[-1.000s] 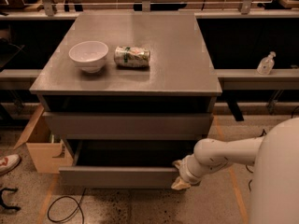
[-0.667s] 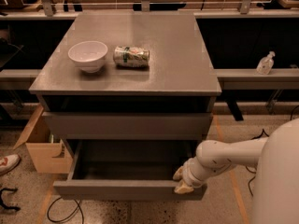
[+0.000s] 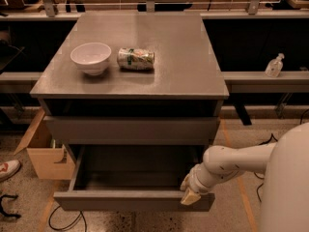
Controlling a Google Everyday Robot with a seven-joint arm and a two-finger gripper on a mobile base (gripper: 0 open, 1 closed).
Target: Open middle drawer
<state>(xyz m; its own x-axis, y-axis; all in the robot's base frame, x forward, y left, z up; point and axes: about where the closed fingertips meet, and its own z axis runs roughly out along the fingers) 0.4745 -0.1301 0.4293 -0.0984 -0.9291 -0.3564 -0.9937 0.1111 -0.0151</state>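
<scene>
Speckled floor [image 3: 145, 224] under a grey cabinet [image 3: 169, 47], dark shelving behind it. Single camera view, looking down at the cabinet front. On the flat top: white bowl [image 3: 91, 58], upright, toward the left; a green-and-white can [image 3: 135, 59] on its side just beside it to the right, not touching as far as can be seen. Below the top, a dark recess, then a closed grey front [image 3: 130, 129]. Under that, the middle drawer [image 3: 120, 200] stands well open, its front panel out toward the camera and the grey box interior exposed and dark. White arm [image 3: 231, 161] reaches in from the lower right, coming off the rounded white robot body [image 3: 289, 187]. Gripper [image 3: 190, 195] sits at the right end of the drawer's front panel, at its top edge, with a beige tip against the panel. Cannot tell whether it is clamped on the edge or spread. Left of the cabinet, an open cardboard box [image 3: 46, 158] on the floor; a shoe [image 3: 7, 169] at the far left edge; a dark cable [image 3: 65, 221] looped near the drawer's left corner. Right of the cabinet, a clear bottle [image 3: 274, 65] stands on a grey ledge [image 3: 265, 76].
</scene>
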